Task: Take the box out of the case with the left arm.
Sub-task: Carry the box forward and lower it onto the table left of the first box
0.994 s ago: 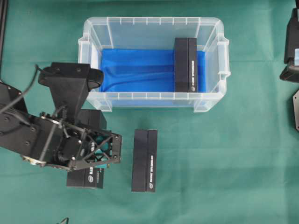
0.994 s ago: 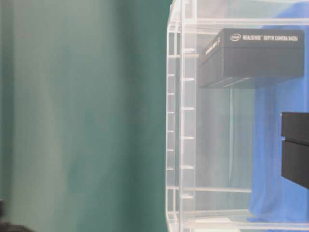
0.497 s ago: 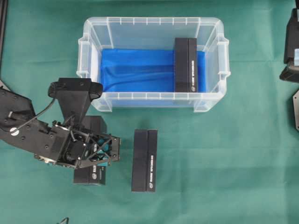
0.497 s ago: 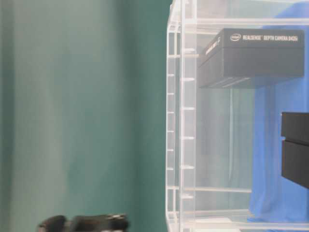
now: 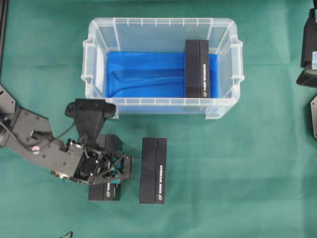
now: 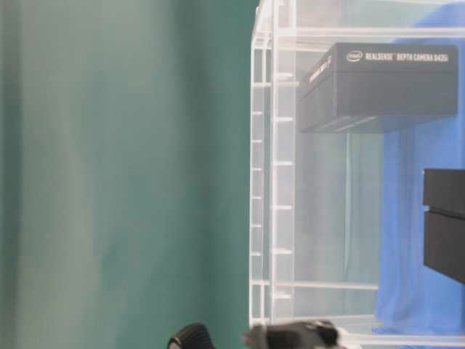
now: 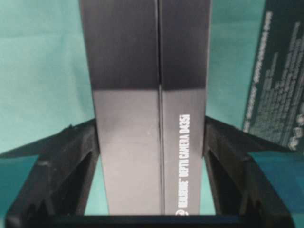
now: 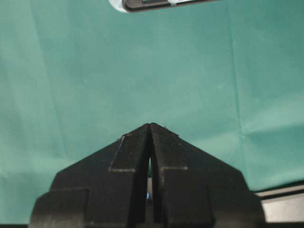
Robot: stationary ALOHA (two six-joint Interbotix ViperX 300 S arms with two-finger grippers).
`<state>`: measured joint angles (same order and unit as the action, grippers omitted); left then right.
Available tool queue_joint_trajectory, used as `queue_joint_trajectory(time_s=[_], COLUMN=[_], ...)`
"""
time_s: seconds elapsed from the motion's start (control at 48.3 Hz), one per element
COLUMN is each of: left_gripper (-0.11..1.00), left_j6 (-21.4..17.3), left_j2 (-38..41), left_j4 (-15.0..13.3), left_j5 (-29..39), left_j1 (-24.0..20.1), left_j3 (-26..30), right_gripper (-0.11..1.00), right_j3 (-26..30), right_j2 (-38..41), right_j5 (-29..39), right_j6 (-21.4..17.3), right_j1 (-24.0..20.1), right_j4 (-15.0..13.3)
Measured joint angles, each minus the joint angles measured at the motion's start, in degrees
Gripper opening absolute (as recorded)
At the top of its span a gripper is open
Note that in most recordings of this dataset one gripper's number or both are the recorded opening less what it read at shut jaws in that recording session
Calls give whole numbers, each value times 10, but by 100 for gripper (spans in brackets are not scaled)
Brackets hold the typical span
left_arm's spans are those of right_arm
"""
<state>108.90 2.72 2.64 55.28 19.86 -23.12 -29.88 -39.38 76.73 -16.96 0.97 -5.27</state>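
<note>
black box (image 7: 151, 109), clamped between left hand (image 7: 151, 156) fingers

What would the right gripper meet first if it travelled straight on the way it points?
Probably the green cloth: the shut right gripper points at bare cloth, with nothing between; depth is unclear.

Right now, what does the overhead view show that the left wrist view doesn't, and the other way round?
Only the overhead view shows the clear case with one black box standing on its blue sheet, plus the end of the left arm.

Only the left wrist view shows how the left gripper closes on its black box: the fingers press both long sides, and the label reads "DEPTH CAMERA D435".

Both show the held box, the second box beside it, and the green cloth.
</note>
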Motion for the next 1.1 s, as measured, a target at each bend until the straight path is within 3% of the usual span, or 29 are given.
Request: queue_joint_trajectory(time_s=[0.331, 0.435, 0.497, 1.097], left_gripper=[63, 87, 96, 92], left_j6=[1, 1, 2, 1], left_j2=[0, 0, 1, -34], left_j4=[0, 0, 0, 0], left_j5=[-8, -8, -9, 1], left_j1=[1, 1, 4, 5], left_j3=[-2, -1, -1, 14], right_gripper=[0, 0, 0, 0], right_j3=[0, 0, 0, 0], right_j2=[0, 0, 0, 0], right_j5=[0, 0, 0, 0], right_j6=[0, 0, 0, 0], right_j1=[0, 0, 0, 0], right_j4=[0, 0, 0, 0])
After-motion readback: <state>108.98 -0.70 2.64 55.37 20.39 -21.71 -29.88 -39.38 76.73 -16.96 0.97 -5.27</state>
